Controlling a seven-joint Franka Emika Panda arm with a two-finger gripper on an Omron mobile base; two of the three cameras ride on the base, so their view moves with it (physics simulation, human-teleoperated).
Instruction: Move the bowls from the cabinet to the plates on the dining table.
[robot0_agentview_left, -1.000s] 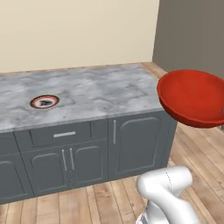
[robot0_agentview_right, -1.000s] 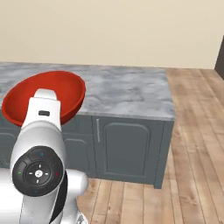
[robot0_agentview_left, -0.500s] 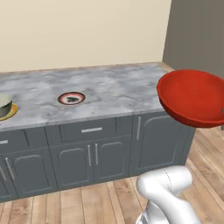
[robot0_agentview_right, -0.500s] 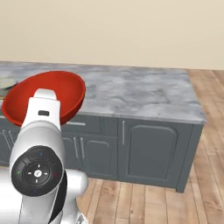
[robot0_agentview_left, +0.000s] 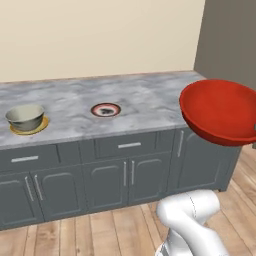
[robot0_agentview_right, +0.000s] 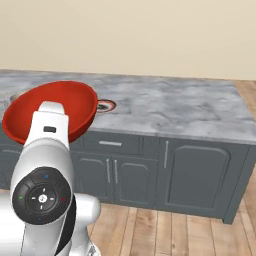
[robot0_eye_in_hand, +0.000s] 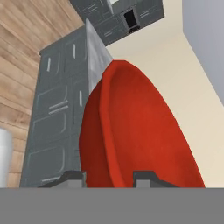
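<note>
Here the gripper (robot0_eye_in_hand: 107, 177) is clamped on the rim of the plain red round bowl (robot0_agentview_left: 220, 112), at right above the marble desk (robot0_agentview_left: 150, 100); the cream bowl (robot0_agentview_left: 25, 116) sits on the yellow plate (robot0_agentview_left: 31, 128) at left.

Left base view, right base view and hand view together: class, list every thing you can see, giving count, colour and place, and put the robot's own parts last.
Red bowl: one, bright red, held up off the table.
Cream bowl: one, cream-beige, on the yellow plate.
Red-rimmed plate: one, bare, mid-table.
Dining table: one, grey-white marble top, dark grey doors.
Floor: wooden planks.
Wall: beige, behind the table.
Gripper: one, dark tips astride the red bowl's rim.
Arm: one, white.
</note>
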